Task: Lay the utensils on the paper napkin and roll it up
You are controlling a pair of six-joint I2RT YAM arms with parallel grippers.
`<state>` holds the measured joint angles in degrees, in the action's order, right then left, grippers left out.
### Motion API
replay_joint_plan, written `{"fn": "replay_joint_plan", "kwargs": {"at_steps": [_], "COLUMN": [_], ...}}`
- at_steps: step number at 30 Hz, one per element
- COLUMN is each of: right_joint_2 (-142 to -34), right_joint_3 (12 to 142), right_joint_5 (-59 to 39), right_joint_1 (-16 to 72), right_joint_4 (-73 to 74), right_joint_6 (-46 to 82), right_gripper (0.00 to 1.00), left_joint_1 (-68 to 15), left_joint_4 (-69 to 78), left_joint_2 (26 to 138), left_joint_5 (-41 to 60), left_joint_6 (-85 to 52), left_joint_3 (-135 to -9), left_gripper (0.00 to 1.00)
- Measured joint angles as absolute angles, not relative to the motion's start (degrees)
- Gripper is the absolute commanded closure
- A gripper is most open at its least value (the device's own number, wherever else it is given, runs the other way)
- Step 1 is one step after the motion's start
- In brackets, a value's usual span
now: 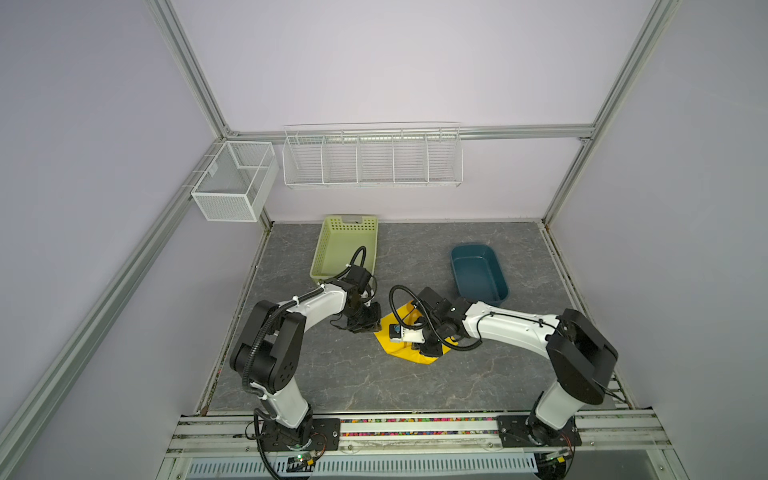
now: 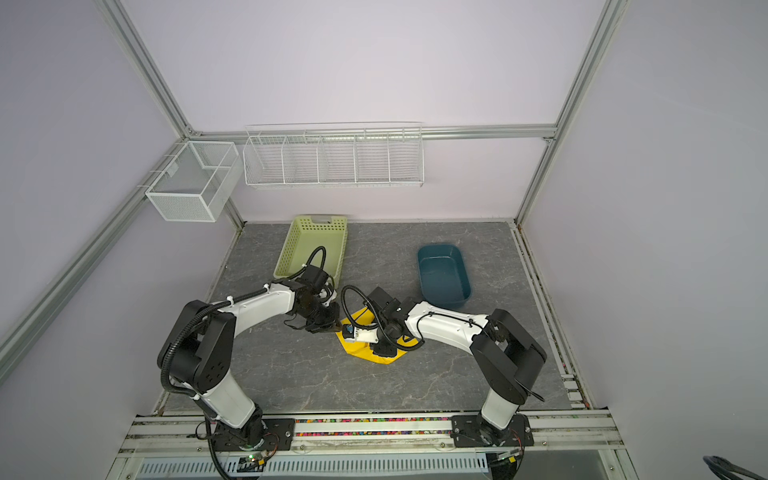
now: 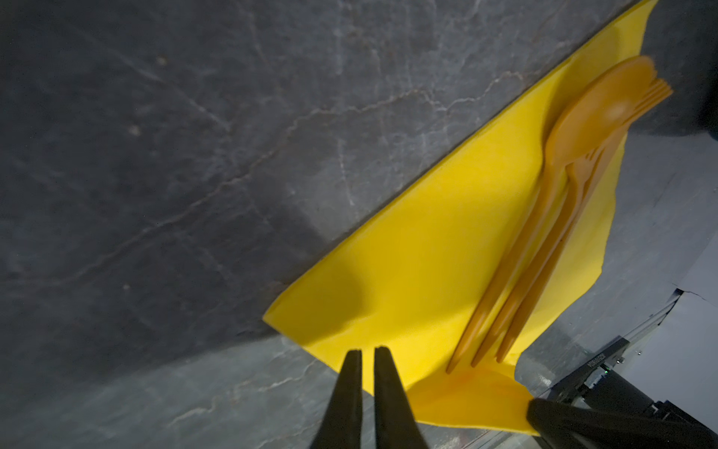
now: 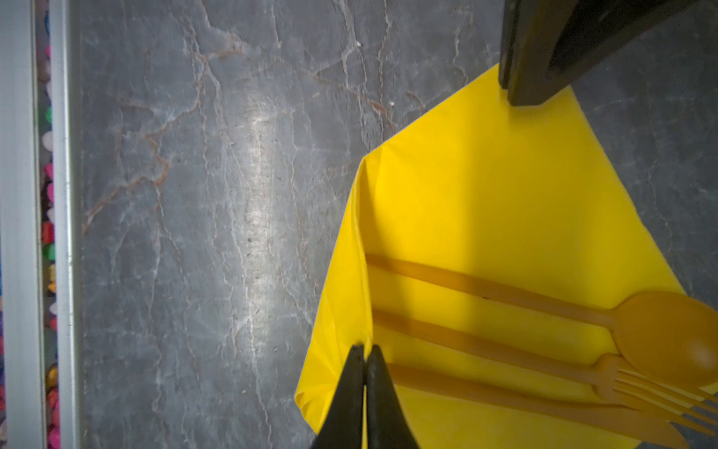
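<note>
The yellow paper napkin [image 1: 395,350] [image 2: 360,354] lies on the grey table between both arms. Three orange utensils [image 3: 544,248] lie side by side on it, a spoon [image 4: 668,330] and a fork [image 4: 641,388] among them. One napkin edge is folded up over the handle ends, and my right gripper [image 4: 365,346] [image 1: 428,353] is shut on that raised fold. My left gripper [image 3: 367,350] [image 1: 373,329] is shut, with its tips down at the napkin's opposite corner and nothing visibly pinched. In both top views the arms hide the utensils.
A green perforated basket [image 1: 345,245] stands at the back left. To the back right is a blue tub [image 1: 478,270]. White wire racks [image 1: 374,158] hang on the rear wall. An aluminium rail [image 4: 23,233] runs along the table's front edge.
</note>
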<state>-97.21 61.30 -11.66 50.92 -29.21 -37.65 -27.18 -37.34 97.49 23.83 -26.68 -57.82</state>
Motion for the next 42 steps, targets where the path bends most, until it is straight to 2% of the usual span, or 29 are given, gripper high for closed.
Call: {"fn": "replay_joint_plan", "kwargs": {"at_steps": [12,23,42], "right_joint_2": [-99.13,-101.93,-105.36], "right_joint_3": [63.96,66.46,67.66], "right_joint_5": [-14.04,-15.99,-17.98], "right_joint_1": [49.04,47.35,45.19], "right_joint_4": [-30.39,-32.23,-32.32], "right_joint_6": [-38.26,-39.16,-39.46], "right_gripper": [0.92,0.92,0.92], "left_joint_1": [-28.01,-29.32,-30.98], "left_joint_4": [-35.75,-32.77,-27.70], "left_joint_2": [90.80,88.40,87.66], "left_joint_5": [26.06,28.71,33.26], "left_joint_6": [-29.34,-32.34,-34.65], "left_joint_3": [-53.28,-46.78,-44.40], "left_gripper": [0.89,0.90,0.90]}}
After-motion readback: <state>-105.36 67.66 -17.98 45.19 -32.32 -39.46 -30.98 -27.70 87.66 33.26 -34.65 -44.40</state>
